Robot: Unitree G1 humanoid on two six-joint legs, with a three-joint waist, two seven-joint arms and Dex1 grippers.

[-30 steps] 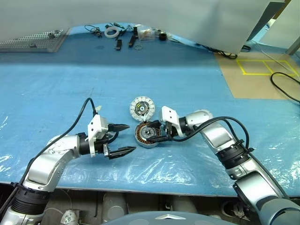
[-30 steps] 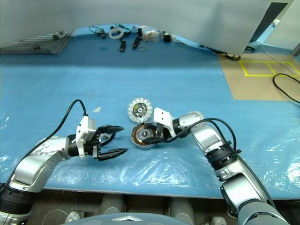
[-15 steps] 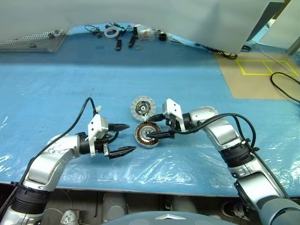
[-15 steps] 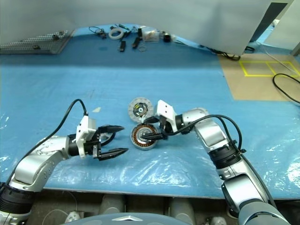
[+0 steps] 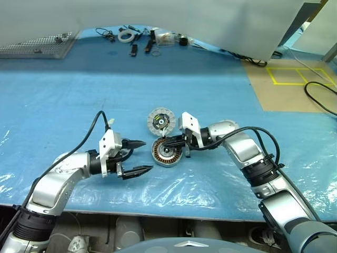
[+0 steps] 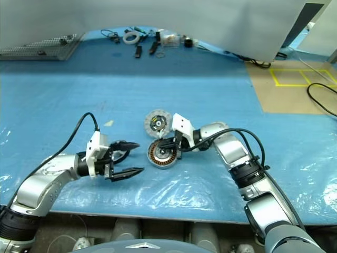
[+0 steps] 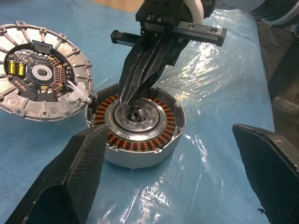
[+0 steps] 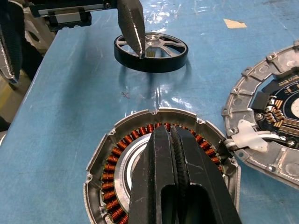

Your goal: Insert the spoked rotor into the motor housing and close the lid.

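Note:
The motor housing (image 5: pixel 167 153) is a shallow silver cup on the blue sheet, with a copper-wound ring (image 7: pixel 117 140) seated inside it. My right gripper (image 5: pixel 166 143) is shut, its fingertips held just above the ring's silver centre (image 7: pixel 140 122). The lid (image 5: pixel 160 121) lies just behind the housing, whitish face and circuit board up, joined to it by a white plug (image 8: pixel 247 137). The spoked rotor (image 8: pixel 151 50), a black wheel with silver spokes, lies flat by my left gripper's far fingertip. My left gripper (image 5: pixel 148 155) stands open left of the housing with nothing in it.
Small tools and a tape roll (image 5: pixel 125 36) lie at the far edge, with a perforated metal plate (image 5: pixel 37 46) at the back left. Wrinkled clear film (image 5: pixel 210 179) covers the sheet near the front edge. Yellow floor markings (image 5: pixel 295 75) are at the right.
My right gripper's fingers have closed together and now point into the copper ring's centre. The left arm, housing and lid have not moved.

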